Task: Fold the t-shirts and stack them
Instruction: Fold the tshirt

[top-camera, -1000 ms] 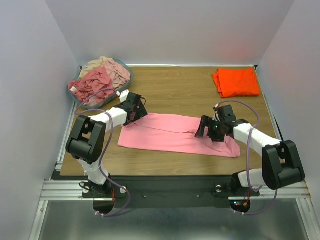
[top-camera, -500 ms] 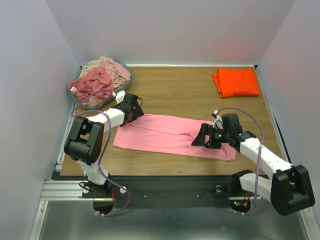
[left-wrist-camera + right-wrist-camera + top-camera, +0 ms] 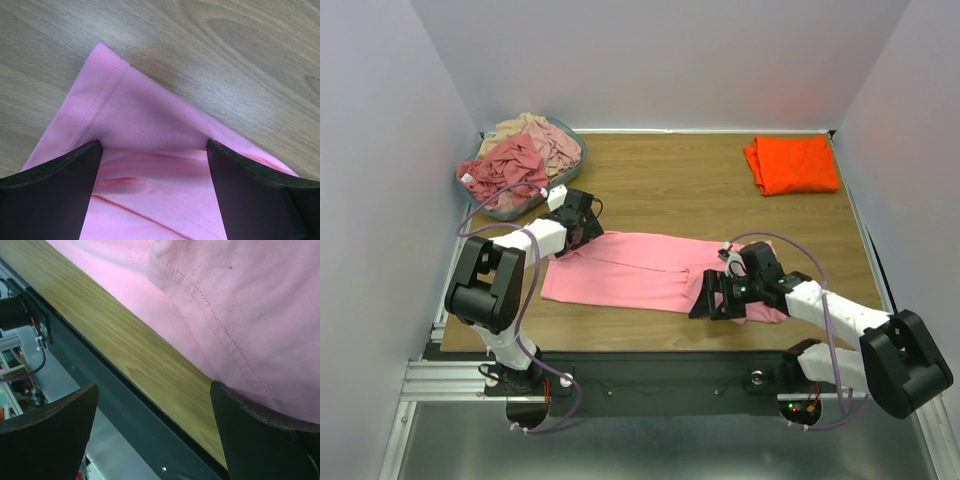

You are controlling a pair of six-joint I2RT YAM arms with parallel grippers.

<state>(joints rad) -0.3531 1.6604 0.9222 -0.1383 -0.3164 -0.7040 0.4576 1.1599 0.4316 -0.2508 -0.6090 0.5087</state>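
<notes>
A light pink t-shirt lies folded into a long band across the table's middle. Its left corner shows in the left wrist view. My left gripper hovers open over that left end, with pink cloth between its fingers but not pinched. My right gripper is open and low at the shirt's right end by the near table edge. The hem rests against its right finger. A bright orange t-shirt lies folded at the far right.
A grey-blue basket at the far left holds crumpled dusty rose and beige shirts. The dark rail of the table's near edge runs just under my right gripper. Grey walls close in the table on three sides.
The pink shirt has slid left and toward the near edge. My right gripper swung left and nearer to the table's front edge. My left gripper shifted slightly left and toward the near edge.
</notes>
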